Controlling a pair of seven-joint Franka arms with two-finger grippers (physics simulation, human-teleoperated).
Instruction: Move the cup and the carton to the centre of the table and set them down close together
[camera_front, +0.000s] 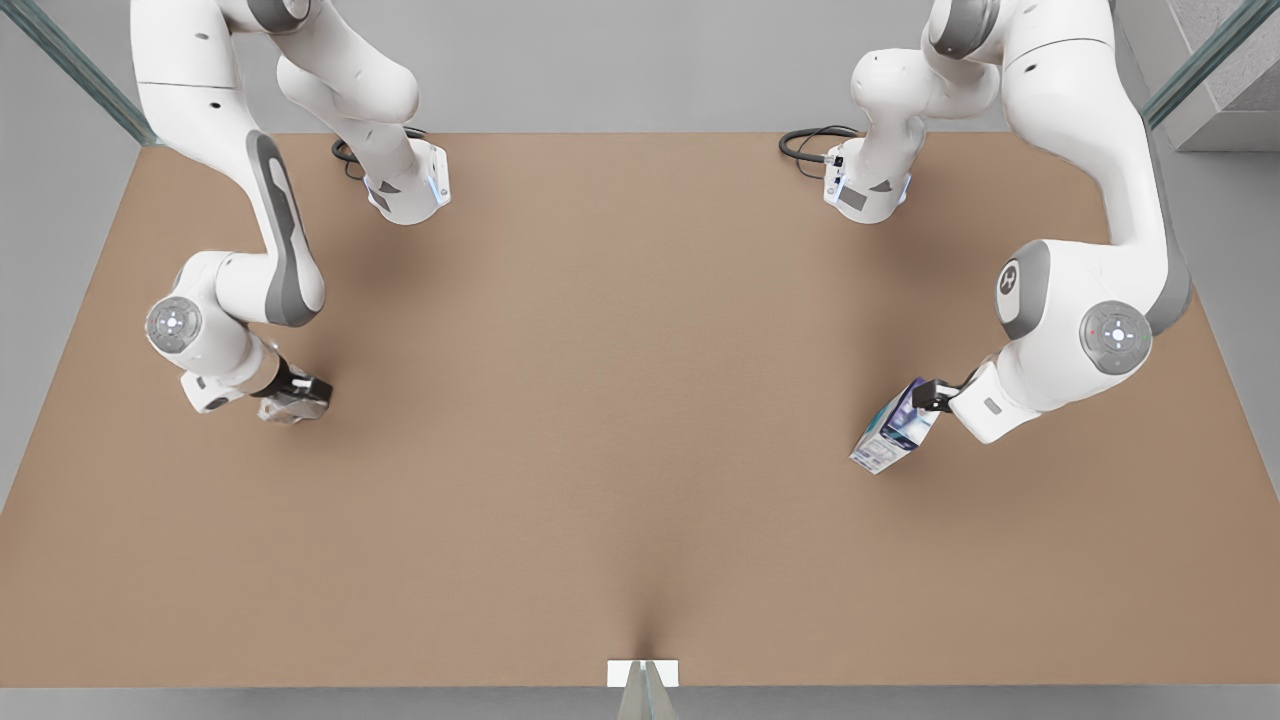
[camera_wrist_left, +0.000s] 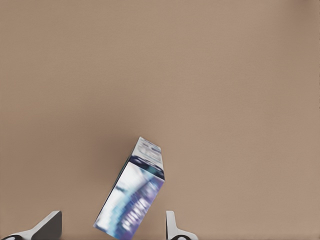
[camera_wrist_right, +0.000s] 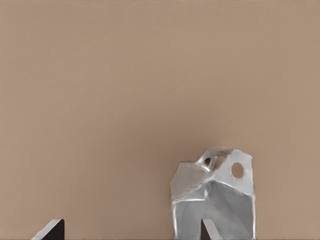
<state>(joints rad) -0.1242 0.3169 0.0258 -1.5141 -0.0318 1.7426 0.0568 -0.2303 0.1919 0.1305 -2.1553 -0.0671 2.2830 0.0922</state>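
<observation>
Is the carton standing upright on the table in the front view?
No, the carton leans at a clear slant, its top end at the left gripper on the front view's right, above the table.

Matt brown table (camera_front: 620, 420), glossy printed carton (camera_wrist_left: 131, 197), and a shiny, metal-looking faceted cup (camera_wrist_right: 215, 200).

Carton (camera_wrist_left: 131, 197) tilted over table (camera_wrist_left: 160, 65), between left gripper (camera_wrist_left: 111, 227) fingertips (camera_wrist_left: 50, 225), held.
</observation>
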